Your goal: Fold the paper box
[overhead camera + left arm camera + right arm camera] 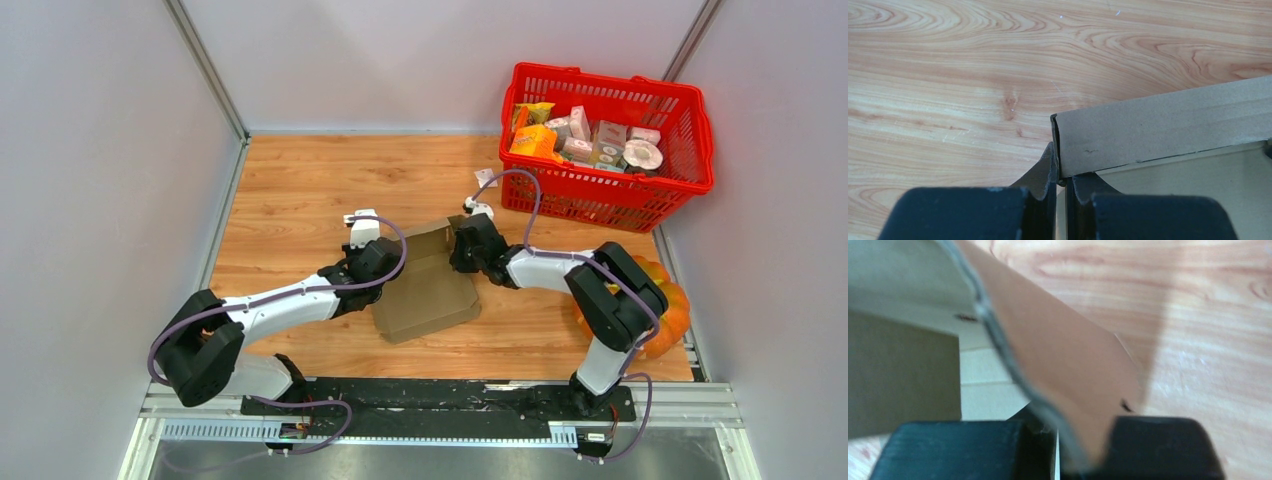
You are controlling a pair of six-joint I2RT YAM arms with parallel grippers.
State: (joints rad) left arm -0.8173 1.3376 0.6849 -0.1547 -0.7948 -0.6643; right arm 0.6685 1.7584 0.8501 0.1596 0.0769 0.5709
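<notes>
Left pincer clamped on paper box (425,290) edge, right pincer (1060,439) shut against a flap, right close-up blurred.

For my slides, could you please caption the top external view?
The left gripper pinches an edge of the paper box on the table, and the closed right gripper is against a flap at the other side.

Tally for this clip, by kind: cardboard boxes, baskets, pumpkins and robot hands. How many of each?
paper box: 1
red basket: 1
pumpkin: 1, partly hidden behind the right arm
hands: 2, the left hand and the right hand, only the left gripping the paper box
Total: 5
</notes>
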